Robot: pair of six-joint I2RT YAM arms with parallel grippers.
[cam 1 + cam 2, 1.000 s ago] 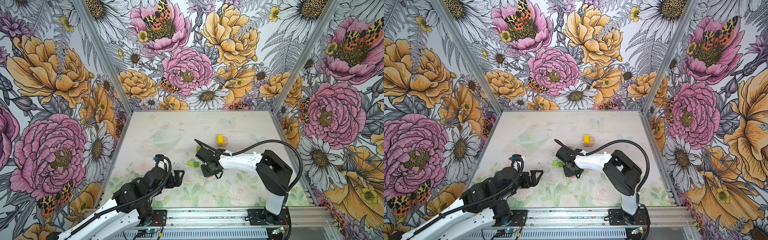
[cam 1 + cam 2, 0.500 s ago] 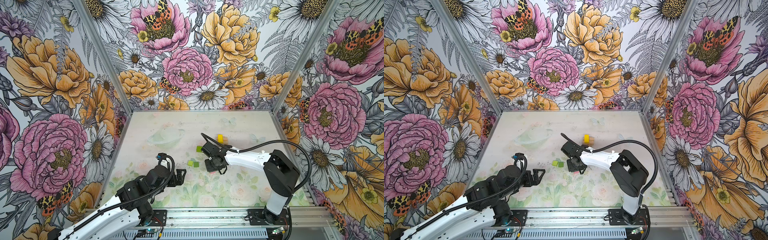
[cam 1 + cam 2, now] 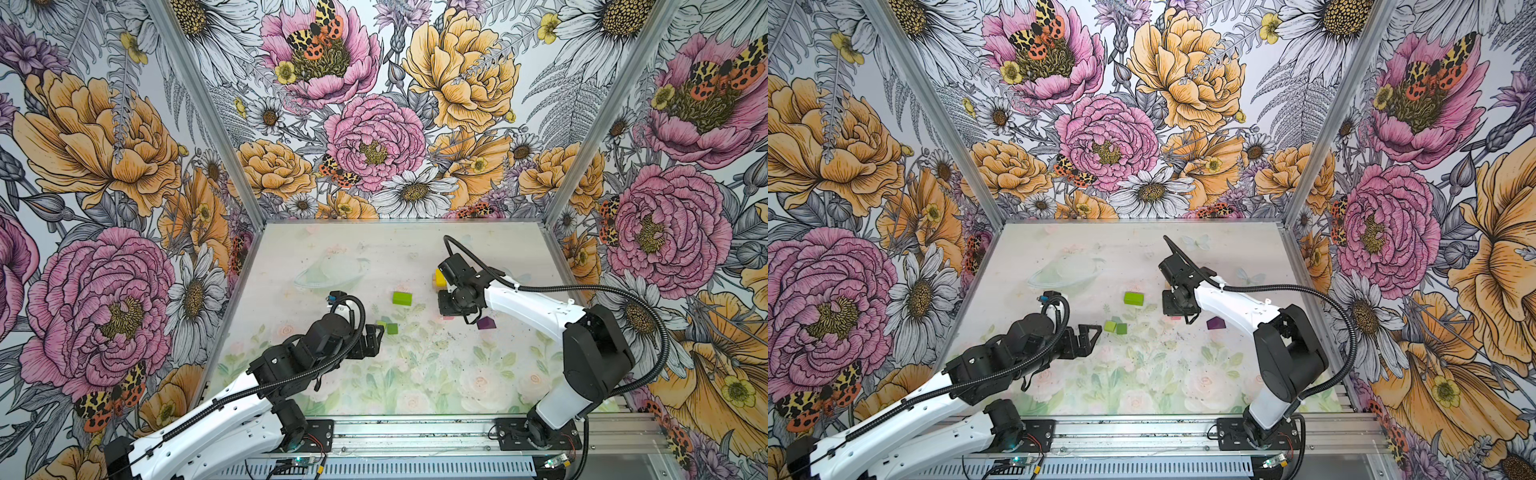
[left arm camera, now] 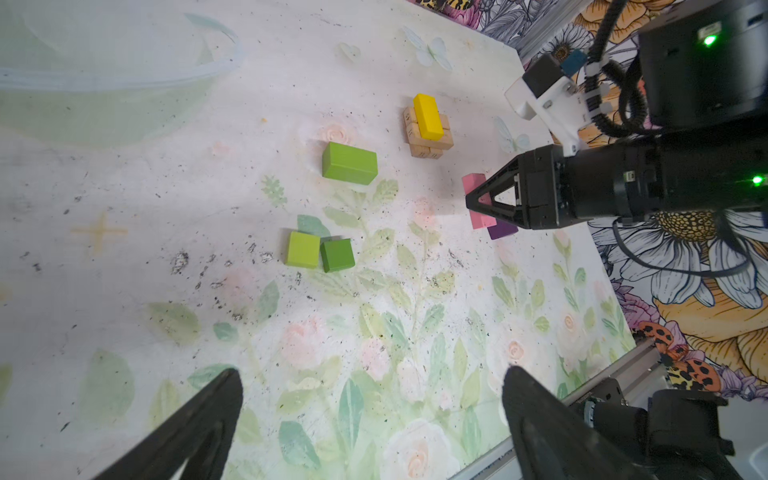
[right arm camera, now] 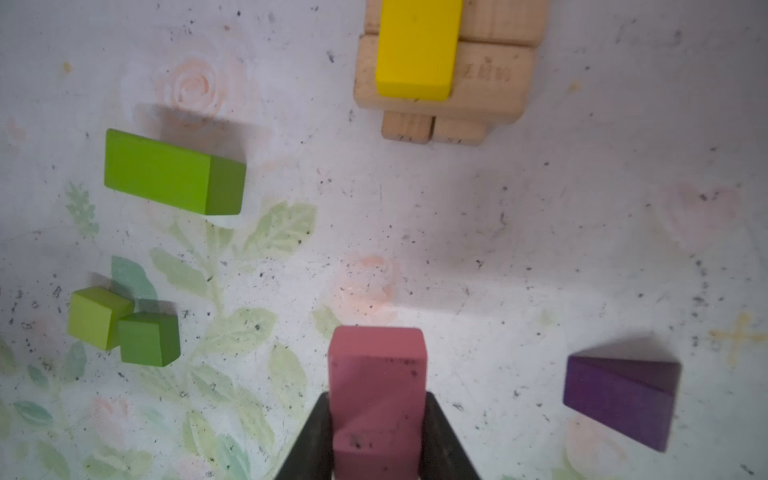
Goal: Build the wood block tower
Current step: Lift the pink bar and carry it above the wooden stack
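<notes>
Nearer tower (image 4: 428,124), right gripper (image 4: 478,203) clasping pink oblong (image 5: 376,374)

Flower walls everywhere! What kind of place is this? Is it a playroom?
Probably a robot practice booth, not a playroom. A left arm and a right arm are bolted to a metal rail at a small table. Flower-printed walls box it in, and the right hand grips a pink block near a little wooden stack.
</notes>
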